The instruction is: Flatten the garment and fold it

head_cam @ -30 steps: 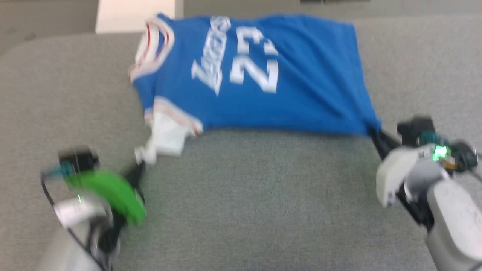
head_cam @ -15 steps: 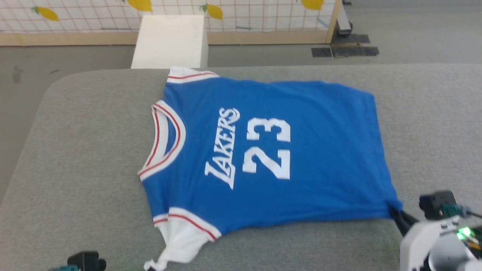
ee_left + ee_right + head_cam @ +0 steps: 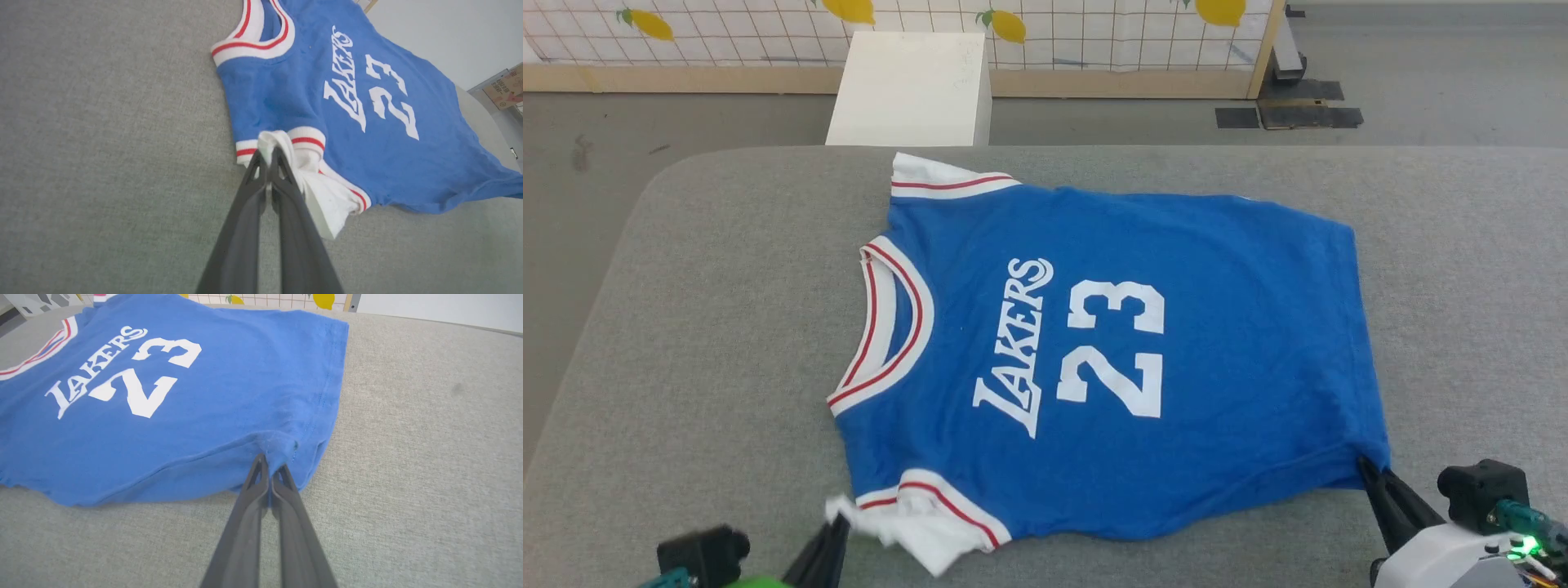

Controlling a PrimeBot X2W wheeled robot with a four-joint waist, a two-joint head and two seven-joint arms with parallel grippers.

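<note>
Grey padded table (image 3: 686, 343) had the garment (image 3: 1217, 269) lying mostly flat across its middle, print side up, collar toward my left. I saw my left gripper (image 3: 267, 157) pinched tight on the near white sleeve (image 3: 322, 196), bunching it. Right gripper (image 3: 271, 463) was clamped on the near blue hem corner (image 3: 282, 447).

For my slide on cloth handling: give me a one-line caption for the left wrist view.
Left gripper shut on the white sleeve of the blue jersey, spread on a grey surface.
</note>
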